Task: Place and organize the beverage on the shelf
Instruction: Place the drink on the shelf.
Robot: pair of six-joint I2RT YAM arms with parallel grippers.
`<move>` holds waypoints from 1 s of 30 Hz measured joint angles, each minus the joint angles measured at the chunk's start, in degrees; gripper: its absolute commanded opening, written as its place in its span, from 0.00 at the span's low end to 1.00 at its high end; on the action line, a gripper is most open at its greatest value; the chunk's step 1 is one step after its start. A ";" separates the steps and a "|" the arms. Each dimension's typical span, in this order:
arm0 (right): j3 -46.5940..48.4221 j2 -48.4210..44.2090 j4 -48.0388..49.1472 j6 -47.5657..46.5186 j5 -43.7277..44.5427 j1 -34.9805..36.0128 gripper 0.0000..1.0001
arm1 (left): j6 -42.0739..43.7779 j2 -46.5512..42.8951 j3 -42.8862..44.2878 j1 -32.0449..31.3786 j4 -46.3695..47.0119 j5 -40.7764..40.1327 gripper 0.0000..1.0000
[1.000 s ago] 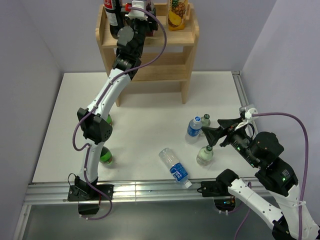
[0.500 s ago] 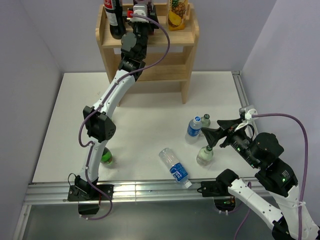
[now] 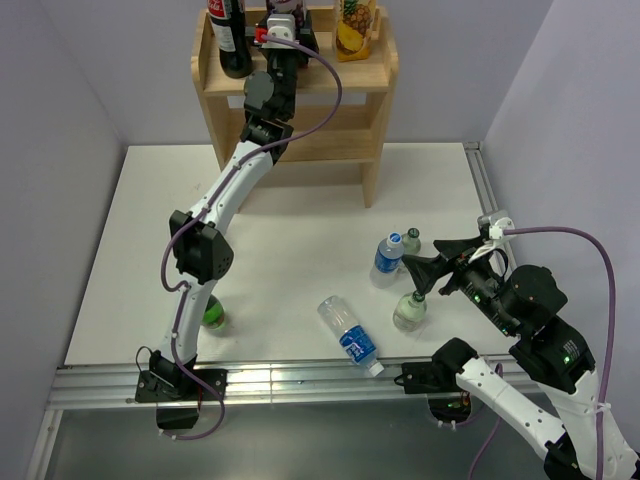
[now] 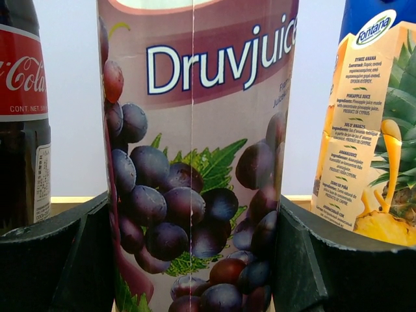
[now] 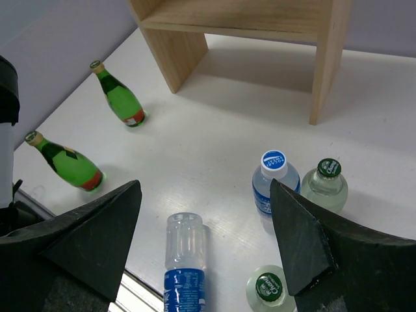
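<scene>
My left gripper is over the top board of the wooden shelf, shut on a purple grape juice carton. Its fingers press both sides of the carton, which stands upright. Left of it on that board is a cola bottle, and to its right a pineapple juice carton. My right gripper hangs open and holds nothing above the table's right side. Left of it a water bottle lies flat.
An upright blue-capped water bottle and two clear green-capped bottles stand near my right gripper. Two green glass bottles stand at the table's left, by my left arm. The table's front rail runs along the near edge.
My left arm has hardly moved over the shelf top, holding the grape juice carton between the cola bottle and the pineapple carton. The right arm has not moved.
</scene>
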 measured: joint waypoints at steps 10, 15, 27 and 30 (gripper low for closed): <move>0.00 -0.07 0.00 0.00 -0.02 0.00 0.86 | 0.44 0.20 0.09 -0.02 0.11 0.26 0.83; 0.00 -0.42 0.02 0.00 -0.07 0.00 0.86 | -0.02 0.20 -2.05 -0.04 -1.18 -0.09 0.91; 0.00 -0.57 0.02 0.00 -0.26 0.00 0.86 | -1.18 -1.64 -4.68 -0.09 -2.58 -0.66 0.95; 0.00 -0.57 0.04 -0.02 -0.28 0.00 0.86 | -1.31 -2.99 -6.71 -0.26 -2.64 -0.68 0.97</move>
